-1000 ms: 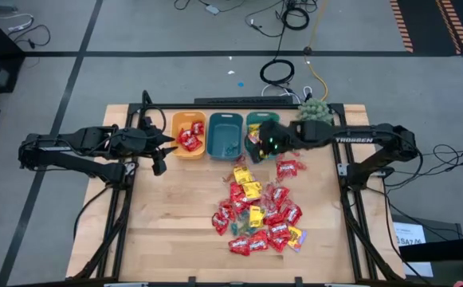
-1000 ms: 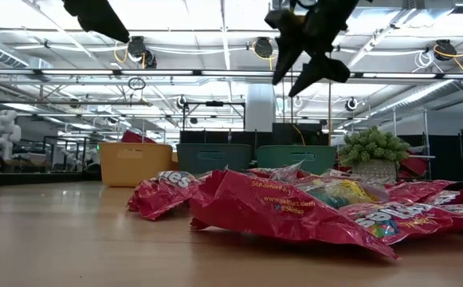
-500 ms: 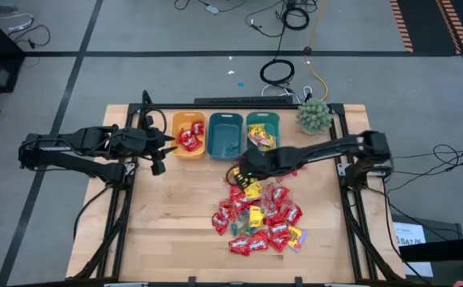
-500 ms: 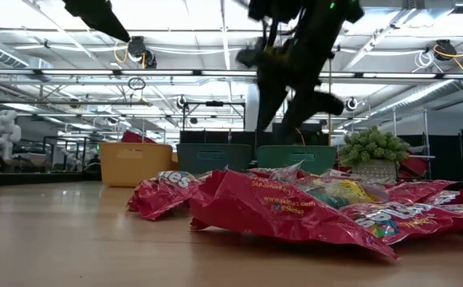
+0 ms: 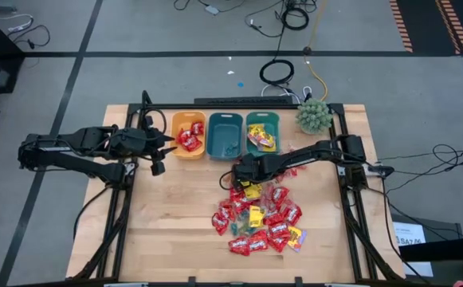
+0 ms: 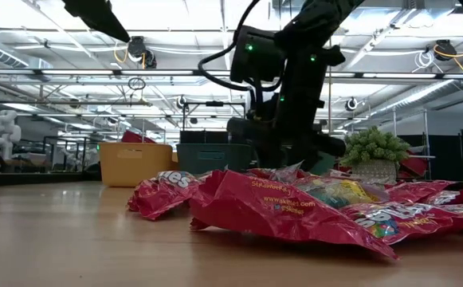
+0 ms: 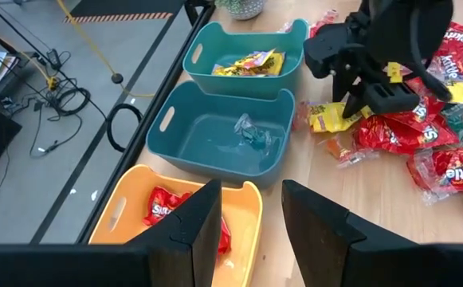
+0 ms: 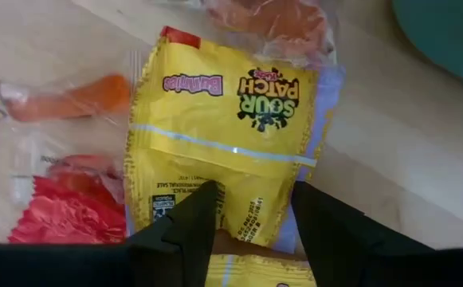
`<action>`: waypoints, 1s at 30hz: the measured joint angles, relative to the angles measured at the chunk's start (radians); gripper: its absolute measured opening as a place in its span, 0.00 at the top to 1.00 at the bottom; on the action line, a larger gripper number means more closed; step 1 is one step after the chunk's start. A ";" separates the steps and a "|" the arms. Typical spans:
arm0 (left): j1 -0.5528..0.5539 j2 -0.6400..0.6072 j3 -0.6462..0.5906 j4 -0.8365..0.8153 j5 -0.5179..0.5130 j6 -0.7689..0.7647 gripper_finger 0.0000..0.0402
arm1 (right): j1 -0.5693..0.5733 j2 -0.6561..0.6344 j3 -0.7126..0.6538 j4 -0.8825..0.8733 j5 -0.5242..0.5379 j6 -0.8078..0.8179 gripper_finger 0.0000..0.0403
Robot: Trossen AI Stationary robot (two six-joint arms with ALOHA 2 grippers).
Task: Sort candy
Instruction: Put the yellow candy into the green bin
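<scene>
Right gripper [image 5: 239, 171]: lowered to the far edge of the candy pile, just in front of the teal bins; in the low view it hangs just above the heap.
Right fingers [image 8: 185, 226]: two dark fingers standing apart, one on each side of the near end of a yellow plastic packet; no clamp on it shows, and contact cannot be told.
Yellow packet [image 8: 227, 151]: a flat, shiny yellow sweet packet with dark print, lying on the wood; its lower edge sits between the fingertips, the rest stretches away from them. A second yellow packet edge shows right below the fingers.
Neighbours of the packet: a small clear-wrapped orange piece [image 8: 72, 97] lies beside it, and a red crinkled packet [image 8: 64, 211] lies next to the finger on that side.
Candy pile [image 5: 259, 211]: shiny red and yellow packets heaped in the middle of the light wooden table [image 5: 167, 231], reaching toward the near edge.
Orange plastic bin [image 5: 187, 134]: at the far side of the table, holding red packets.
Middle teal plastic bin [image 5: 225, 135]: holds a few tiny clear and blue wrapped pieces.
Right-hand teal plastic bin [image 5: 262, 134]: holds yellow packets.
Left gripper [image 5: 161, 148]: waits above the table's left side, just beside the orange bin; its fingers [image 7: 191, 227] stand apart with nothing between them.
Green spiky plant [image 5: 314, 115]: at the far right corner of the table.
</scene>
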 joint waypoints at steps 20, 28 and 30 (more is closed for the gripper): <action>0.000 0.000 0.000 0.005 0.012 -0.109 0.64 | -0.022 -0.502 -0.010 -0.166 0.118 -0.016 1.00; 0.000 0.000 0.000 0.006 0.029 -0.243 0.64 | -0.162 -0.621 -0.008 -0.183 0.200 -0.135 1.00; 0.000 0.000 0.000 0.008 0.029 -0.244 0.64 | -0.208 -0.617 -0.010 -0.187 0.199 -0.191 1.00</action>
